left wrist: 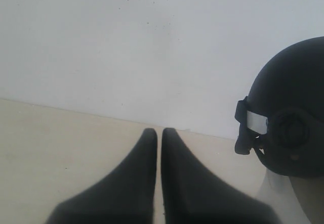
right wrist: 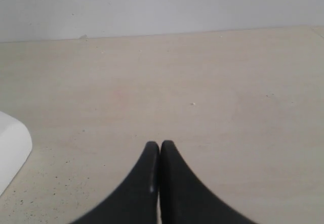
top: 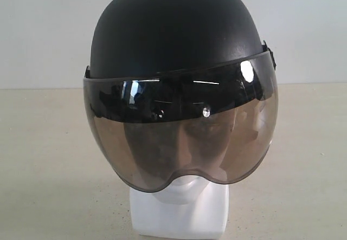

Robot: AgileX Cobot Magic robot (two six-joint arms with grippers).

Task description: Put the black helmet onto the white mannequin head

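Both together (left claw (left wrist: 159, 132), right claw (right wrist: 160, 143)) | black helmet (top: 179, 31) on white mannequin head (top: 184, 213)

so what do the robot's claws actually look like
Both look alike. The left claw and the right claw each have two matte black fingers, broad at the base and curving in to narrow, rounded tips. The surfaces are smooth and plain, and no cables, labels or markings show on them.

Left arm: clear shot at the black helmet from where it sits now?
Probably yes. Only table surface shows between the left gripper and the black helmet on the white mannequin head; the jaws are shut, so they'd need opening first.
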